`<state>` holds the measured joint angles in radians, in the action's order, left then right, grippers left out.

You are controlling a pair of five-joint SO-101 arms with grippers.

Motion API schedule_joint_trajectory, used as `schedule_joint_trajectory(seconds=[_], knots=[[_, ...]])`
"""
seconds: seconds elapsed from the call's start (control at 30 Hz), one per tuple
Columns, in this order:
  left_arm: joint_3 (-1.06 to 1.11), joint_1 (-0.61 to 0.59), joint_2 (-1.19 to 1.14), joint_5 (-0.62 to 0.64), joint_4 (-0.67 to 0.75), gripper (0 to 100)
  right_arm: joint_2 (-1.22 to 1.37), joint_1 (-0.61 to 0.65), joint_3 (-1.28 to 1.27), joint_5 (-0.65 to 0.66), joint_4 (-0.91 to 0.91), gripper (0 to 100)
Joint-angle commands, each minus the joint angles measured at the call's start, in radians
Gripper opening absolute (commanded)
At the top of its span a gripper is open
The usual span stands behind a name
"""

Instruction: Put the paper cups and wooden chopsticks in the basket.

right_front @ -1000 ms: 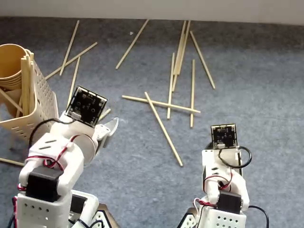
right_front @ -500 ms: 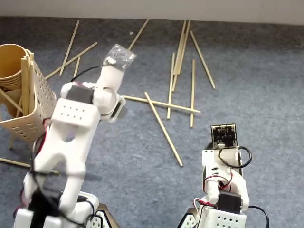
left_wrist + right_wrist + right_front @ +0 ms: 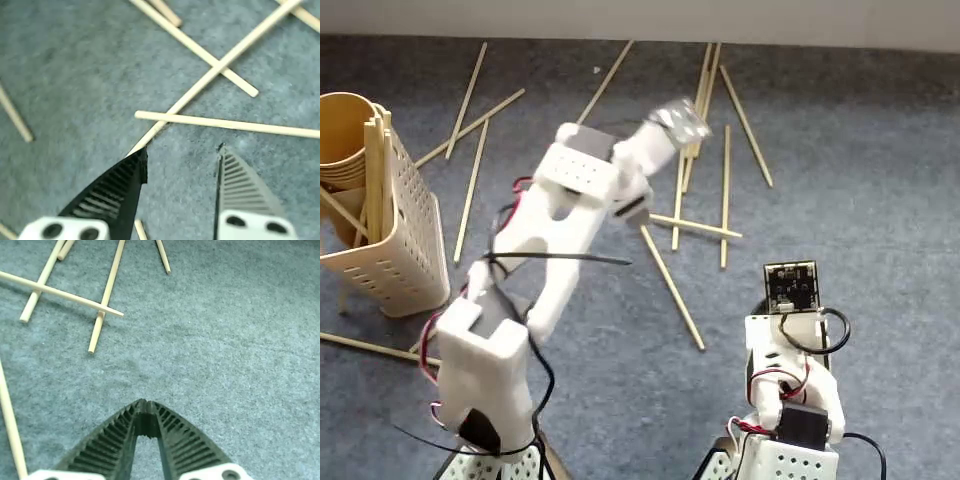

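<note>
Pale wooden chopsticks (image 3: 725, 190) lie scattered over the grey felt-covered table (image 3: 880, 200).

Left claw (image 3: 182, 151): spread, holding nothing, poised low over the felt near the middle of the scatter. One straight chopstick (image 3: 225, 122) lies crosswise just beyond both fingertips. A slanted chopstick (image 3: 220, 64) crosses it, its near end just beside the tip of the black finger (image 3: 120, 185). A third stick (image 3: 195, 46) crosses the slanted one farther out.

Right claw (image 3: 146, 407): pressed together, empty, above bare felt. A small group of crossed chopsticks (image 3: 107, 290) lies well ahead of it.

In the high view the left arm (image 3: 560, 210) stretches diagonally toward the middle of the table, and the right arm (image 3: 790, 340) sits folded close to its base.

At the left of the high view stands a cream perforated plastic basket (image 3: 415, 235). It holds a stack of tan paper cups (image 3: 342, 135) and several upright chopsticks (image 3: 380, 165). More loose sticks lie beside the basket and along the far side of the table.
</note>
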<state>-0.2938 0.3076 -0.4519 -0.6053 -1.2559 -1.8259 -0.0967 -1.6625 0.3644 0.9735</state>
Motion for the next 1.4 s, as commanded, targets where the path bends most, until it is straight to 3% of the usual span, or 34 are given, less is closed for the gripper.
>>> schedule_joint_trajectory(seconds=[0.0,0.27,0.5,0.73,1.03,1.1,1.2,1.37], knots=[[-0.107,0.022,-0.108,-0.160,-0.008,24,-0.001,0.005,-0.140,-0.005,-0.015,1.0],[-0.214,0.027,-0.219,-0.397,-0.101,24,-0.001,0.005,-0.140,-0.005,-0.015,1.0],[-0.213,0.021,-0.223,-0.394,0.048,24,-0.001,0.005,-0.140,-0.005,-0.015,1.0],[-0.208,0.027,-0.229,-0.399,0.094,24,-0.001,0.005,-0.140,-0.005,-0.015,1.0],[-0.291,0.039,-0.476,-0.400,0.127,23,-0.001,0.005,-0.140,-0.005,-0.015,1.0],[-0.355,0.039,-0.519,-0.399,0.086,18,-0.001,0.005,-0.140,-0.005,-0.015,1.0],[-0.486,0.038,-0.553,-0.400,-0.046,2,-0.001,0.005,-0.140,-0.005,-0.015,1.0],[-0.677,0.038,-0.593,-0.399,-0.232,0,-0.001,0.005,-0.140,-0.005,-0.015,1.0]])
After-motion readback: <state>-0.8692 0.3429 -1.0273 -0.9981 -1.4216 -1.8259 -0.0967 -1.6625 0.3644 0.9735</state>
